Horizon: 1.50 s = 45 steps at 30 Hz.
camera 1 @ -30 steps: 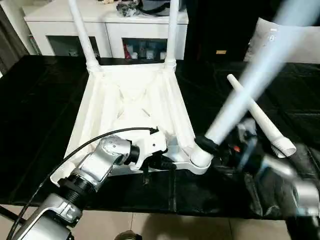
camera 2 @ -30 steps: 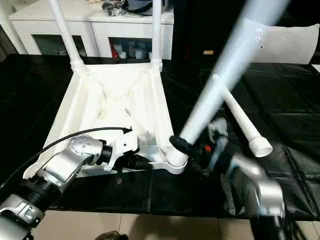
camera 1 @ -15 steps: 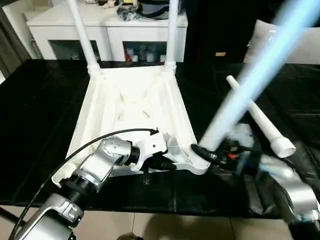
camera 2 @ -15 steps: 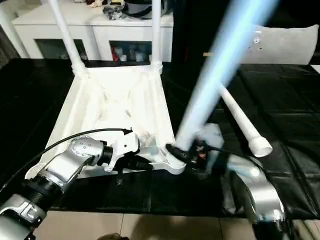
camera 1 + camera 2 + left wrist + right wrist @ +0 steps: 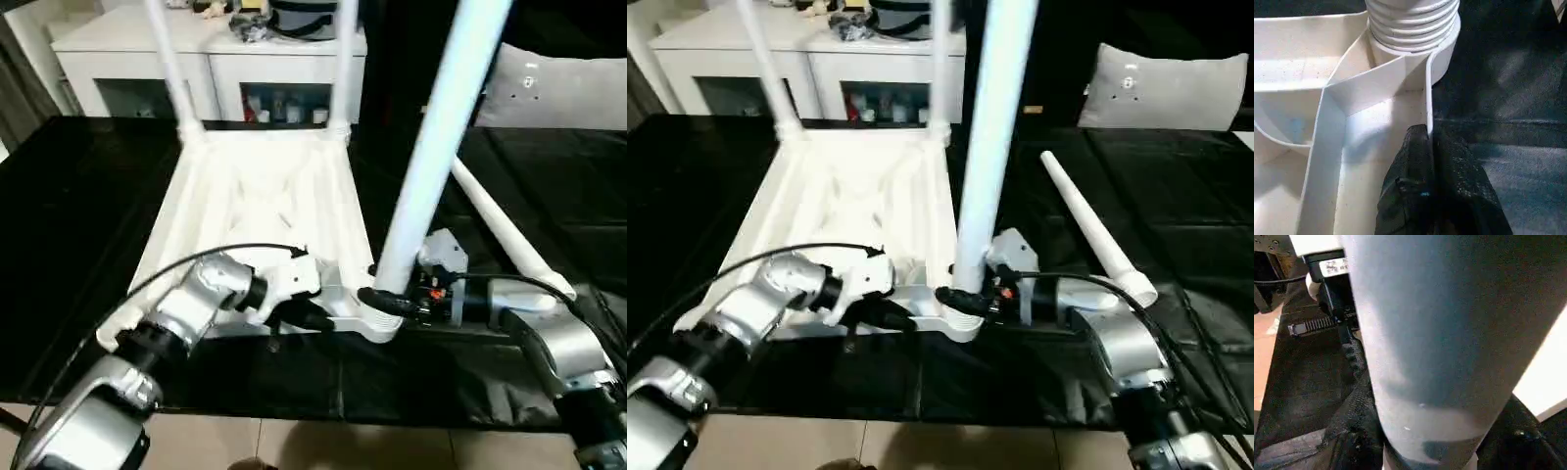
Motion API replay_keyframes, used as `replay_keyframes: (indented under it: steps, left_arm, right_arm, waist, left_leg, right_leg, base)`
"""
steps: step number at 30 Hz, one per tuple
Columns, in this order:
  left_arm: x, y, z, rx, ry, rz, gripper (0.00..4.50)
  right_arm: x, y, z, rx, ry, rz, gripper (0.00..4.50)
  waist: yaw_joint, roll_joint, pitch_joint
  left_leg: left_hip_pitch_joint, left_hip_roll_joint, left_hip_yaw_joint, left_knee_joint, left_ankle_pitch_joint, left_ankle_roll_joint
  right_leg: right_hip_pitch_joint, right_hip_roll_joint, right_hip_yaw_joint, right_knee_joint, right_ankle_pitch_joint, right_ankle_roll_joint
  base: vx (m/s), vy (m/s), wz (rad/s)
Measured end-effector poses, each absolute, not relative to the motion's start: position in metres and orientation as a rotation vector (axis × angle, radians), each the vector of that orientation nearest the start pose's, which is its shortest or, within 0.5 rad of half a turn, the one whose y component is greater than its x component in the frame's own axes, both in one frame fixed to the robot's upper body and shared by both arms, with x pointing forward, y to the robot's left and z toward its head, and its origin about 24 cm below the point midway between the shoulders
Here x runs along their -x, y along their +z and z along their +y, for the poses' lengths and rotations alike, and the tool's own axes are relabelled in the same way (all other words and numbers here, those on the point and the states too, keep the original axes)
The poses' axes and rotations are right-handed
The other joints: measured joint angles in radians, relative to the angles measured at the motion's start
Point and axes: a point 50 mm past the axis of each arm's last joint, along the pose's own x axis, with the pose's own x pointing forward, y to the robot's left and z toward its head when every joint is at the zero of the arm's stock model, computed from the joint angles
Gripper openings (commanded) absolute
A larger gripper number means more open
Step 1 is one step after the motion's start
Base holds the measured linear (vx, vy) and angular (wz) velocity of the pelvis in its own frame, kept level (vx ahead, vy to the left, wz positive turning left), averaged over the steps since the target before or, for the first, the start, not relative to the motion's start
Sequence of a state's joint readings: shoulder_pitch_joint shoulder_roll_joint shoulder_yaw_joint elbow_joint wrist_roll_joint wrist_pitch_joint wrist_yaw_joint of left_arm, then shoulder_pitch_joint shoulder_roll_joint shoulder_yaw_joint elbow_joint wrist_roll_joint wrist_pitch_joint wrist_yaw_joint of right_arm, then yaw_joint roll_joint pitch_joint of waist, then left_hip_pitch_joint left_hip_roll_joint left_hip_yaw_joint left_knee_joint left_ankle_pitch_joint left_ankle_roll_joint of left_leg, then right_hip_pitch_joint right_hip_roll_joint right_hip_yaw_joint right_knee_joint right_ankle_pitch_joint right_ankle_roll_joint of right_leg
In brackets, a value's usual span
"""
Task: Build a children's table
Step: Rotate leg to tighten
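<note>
The children's table lies upside down: its white tabletop (image 5: 265,186) shows the ribbed underside, and two legs (image 5: 167,59) (image 5: 343,59) stand in the far corner sockets. A third leg (image 5: 431,147) stands almost upright in the near right socket (image 5: 377,323). My right gripper (image 5: 384,300) is shut on that leg's base. My left gripper (image 5: 1429,142) is shut on the tabletop's thin near rim (image 5: 1428,98), just beside the threaded leg end (image 5: 1413,24). A fourth leg (image 5: 1087,230) lies loose on the black table to the right.
A white cabinet (image 5: 225,59) with glass doors stands behind the table, with clutter on top. A grey cushion (image 5: 558,88) rests at the back right. The black cover's front edge (image 5: 323,411) runs close under both forearms, floor below it.
The right gripper has swung the held leg from leaning far to the right to nearly upright over the near right socket. The left gripper has kept its hold on the rim.
</note>
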<state>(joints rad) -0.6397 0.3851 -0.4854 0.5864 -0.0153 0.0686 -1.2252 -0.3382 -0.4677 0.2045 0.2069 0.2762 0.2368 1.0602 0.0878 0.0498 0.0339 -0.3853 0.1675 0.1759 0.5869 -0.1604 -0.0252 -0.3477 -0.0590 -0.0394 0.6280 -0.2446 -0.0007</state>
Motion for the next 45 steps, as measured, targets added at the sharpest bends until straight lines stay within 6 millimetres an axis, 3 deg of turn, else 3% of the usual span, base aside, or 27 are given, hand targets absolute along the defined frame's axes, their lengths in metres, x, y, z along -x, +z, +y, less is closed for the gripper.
replay_keyframes:
  steps: [4, 9, 13, 16, 20, 26, 29, 35, 37, 42, 45]
  left_arm:
    - [-0.307, 0.046, 0.114, -0.471, -1.46, 0.502, 0.0]
    - [-0.3, 0.038, 0.115, -0.375, -1.273, 0.51, 0.0]
    - [-0.299, 0.036, 0.101, -0.313, -1.144, 0.509, 0.0]
    - [-0.301, 0.038, 0.085, -0.289, -1.044, 0.511, 0.0]
    - [-0.301, 0.041, 0.075, -0.314, -0.972, 0.516, 0.0]
    - [-0.302, 0.041, 0.075, -0.355, -0.96, 0.514, 0.0]
    - [-0.302, 0.041, 0.077, -0.368, -0.953, 0.515, 0.0]
    - [-0.304, 0.043, 0.08, -0.401, -0.979, 0.48, 0.0]
    - [-0.305, 0.044, 0.079, -0.404, -1.002, 0.464, 0.0]
    - [-0.309, 0.049, 0.081, -0.433, -1.085, 0.432, 0.0]
    - [-0.312, 0.053, 0.09, -0.466, -1.127, 0.413, 0.0]
  right_arm:
    - [-0.284, 0.061, -0.146, 0.112, 1.138, 0.282, 1.89]
    - [-0.295, 0.057, -0.132, 0.074, 0.948, 0.283, 1.89]
    - [-0.31, 0.057, -0.128, 0.061, 0.788, 0.292, 1.89]
    - [-0.324, 0.059, -0.123, 0.045, 0.668, 0.296, 1.89]
    - [-0.333, 0.059, -0.115, 0.024, 0.588, 0.309, 1.89]
    - [-0.337, 0.058, -0.113, -0.006, 0.573, 0.325, 1.89]
    - [-0.339, 0.056, -0.111, -0.019, 0.576, 0.337, 2.59]
    - [-0.336, 0.045, -0.118, -0.041, 0.577, 0.35, 3.1]
    - [-0.332, 0.041, -0.123, -0.046, 0.592, 0.352, 3.31]
    - [-0.311, 0.034, -0.149, -0.006, 0.69, 0.321, 3.75]
    - [-0.298, 0.031, -0.166, 0.01, 0.737, 0.319, 3.99]
  waist:
    - [-0.006, -0.001, -0.001]
    - [-0.04, -0.003, -0.001]
    - [-0.066, -0.004, 0.0]
    - [-0.082, -0.013, 0.005]
    - [-0.089, -0.018, 0.004]
    - [-0.089, -0.02, 0.003]
    - [-0.09, -0.02, 0.003]
    - [-0.08, -0.017, 0.008]
    - [-0.07, -0.017, 0.009]
    - [-0.026, -0.017, 0.009]
    - [-0.02, -0.015, 0.008]
  left_leg:
    - [0.002, 0.0, 0.001, -0.003, 0.0, 0.0]
    - [0.018, -0.002, 0.001, -0.006, -0.001, -0.001]
    - [0.018, -0.005, -0.006, -0.013, -0.002, -0.002]
    - [0.017, -0.01, -0.008, -0.013, -0.002, -0.002]
    - [0.015, -0.012, -0.008, -0.013, -0.002, -0.001]
    - [0.018, -0.012, -0.007, -0.018, -0.002, -0.001]
    - [0.019, -0.012, -0.007, -0.018, -0.002, -0.001]
    - [0.017, -0.012, -0.005, -0.019, -0.002, -0.001]
    - [0.015, -0.012, -0.004, -0.019, -0.002, -0.001]
    - [0.006, -0.012, 0.002, -0.02, -0.002, -0.001]
    - [-0.002, -0.009, 0.002, -0.024, -0.002, -0.002]
  right_leg:
    - [0.0, 0.0, 0.001, 0.0, 0.0, 0.0]
    - [0.0, -0.004, -0.001, -0.002, -0.004, 0.006]
    - [-0.003, -0.008, -0.009, -0.019, -0.005, 0.009]
    - [-0.009, -0.017, -0.012, -0.02, -0.005, 0.009]
    - [-0.017, -0.018, -0.011, -0.025, -0.005, 0.008]
    - [-0.018, -0.018, -0.011, -0.033, -0.005, 0.008]
    - [-0.019, -0.018, -0.011, -0.034, -0.005, 0.008]
    - [-0.022, -0.018, -0.009, -0.035, -0.003, 0.006]
    - [-0.022, -0.018, -0.008, -0.035, 0.003, -0.003]
    - [-0.028, -0.018, -0.004, -0.036, 0.039, 0.0]
    - [-0.036, -0.017, -0.007, -0.035, 0.041, -0.001]
  base:
    - [0.0, 0.0, 0.0]
    - [-0.005, 0.005, -0.05]
    - [-0.024, 0.035, -0.22]
    - [-0.002, 0.015, -0.07]
    - [0.0, 0.0, 0.0]
    - [0.0, 0.0, 0.0]
    - [0.0, 0.0, 0.0]
    - [0.0, 0.0, 0.0]
    - [0.0, 0.0, 0.0]
    - [0.0, 0.0, 0.0]
    - [0.0, 0.0, 0.0]
